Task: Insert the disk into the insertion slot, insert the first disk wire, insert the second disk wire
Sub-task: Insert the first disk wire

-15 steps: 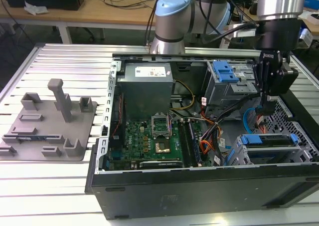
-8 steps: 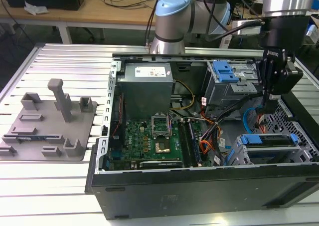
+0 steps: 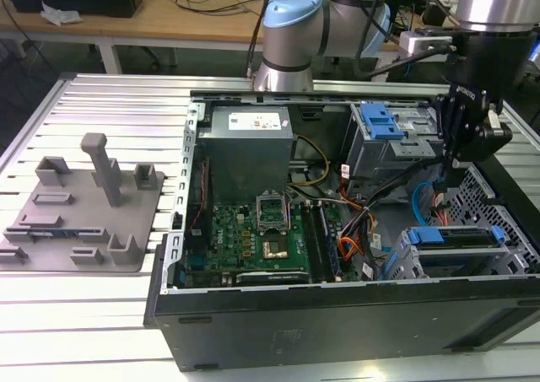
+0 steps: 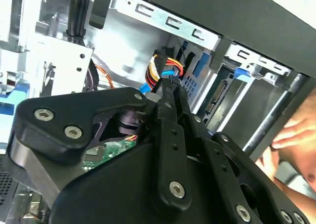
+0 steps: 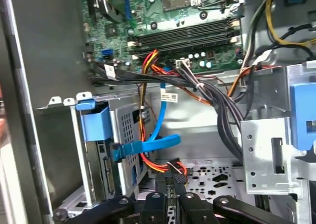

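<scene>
The disk [image 3: 460, 260] in its blue carrier lies inside the insertion slot [image 3: 403, 264], the low grey cage at the case's front on the exterior view's right. In the first wrist view the disk's [image 5: 105, 172] connector edge faces the open case. My gripper [image 3: 460, 158] hangs just behind that cage. Its fingers [image 5: 170, 184] are shut on the black plug of a disk wire [image 5: 173, 167] with red, orange and yellow strands. The second wrist view shows the same plug [image 4: 163, 70] at the fingertip, a short way from the disk's edge [image 4: 217, 93]. A blue flat disk wire [image 5: 148, 146] ends beside the disk; I cannot tell whether it is plugged in.
The motherboard [image 3: 261, 230] and power supply [image 3: 249, 150] fill the case's left part. A taller grey cage with a blue latch [image 3: 380, 125] stands behind my gripper. Black cable bundles [image 5: 217, 110] cross nearby. A person's hand [image 4: 296, 132] is outside the case. A grey fixture [image 3: 80, 205] sits on the table.
</scene>
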Controlling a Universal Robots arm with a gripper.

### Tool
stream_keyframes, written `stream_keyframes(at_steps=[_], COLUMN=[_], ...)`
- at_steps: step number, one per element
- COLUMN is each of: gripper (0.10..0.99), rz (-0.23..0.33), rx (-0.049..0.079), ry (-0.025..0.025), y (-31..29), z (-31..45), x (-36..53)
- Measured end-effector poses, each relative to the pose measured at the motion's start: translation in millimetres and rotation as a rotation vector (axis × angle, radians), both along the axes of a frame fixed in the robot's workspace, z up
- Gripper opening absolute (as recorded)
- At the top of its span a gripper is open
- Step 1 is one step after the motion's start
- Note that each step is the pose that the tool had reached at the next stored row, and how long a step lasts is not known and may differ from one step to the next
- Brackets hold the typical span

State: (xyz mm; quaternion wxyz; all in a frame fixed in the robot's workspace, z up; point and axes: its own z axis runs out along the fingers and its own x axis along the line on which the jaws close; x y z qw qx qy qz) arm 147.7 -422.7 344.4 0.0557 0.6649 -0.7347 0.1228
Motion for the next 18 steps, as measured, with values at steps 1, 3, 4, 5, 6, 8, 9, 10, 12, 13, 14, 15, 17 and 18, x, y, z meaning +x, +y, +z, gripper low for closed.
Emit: stream_keyframes(at_steps=[1,3,4,5,6,8,9,10,12,13,14,15,17,18], gripper=[0.169,0.169,0.169,0.169,0.169,0.169,0.169,0.169,0.169,0.169,0.169,0.169,0.169,0.169], rz=[0.0,0.0,0.0,0.0,0.0,0.0,0.0,0.0,0.0,0.0,-0.001,-0.001,-0.002,-0.002], rx=[0.006,0.017,0.025,0.034,0.044,0.061,0.073,0.079,0.081,0.083,0.085,0.086,0.098,0.104], ry=[0.0,0.0,0.0,0.0,0.0,0.0,0.0,0.0,0.0026,0.0058,0.0158,0.0228,0.0429,0.0459], y=[-2.3,-7.4,-11.6,-15.7,-20.4,-27.5,-33.2,-36.7,-41.4,-43.7,-47.5,-48.8,-51.1,-51.3], z=[0.4,1.1,1.9,2.5,3.2,4.1,5.0,5.9,8.1,9.1,10.5,11.0,11.3,11.3], x=[0.0,0.0,0.0,0.0,0.0,0.0,0.0,0.0,-0.1,0.0,0.7,1.4,6.9,9.3])
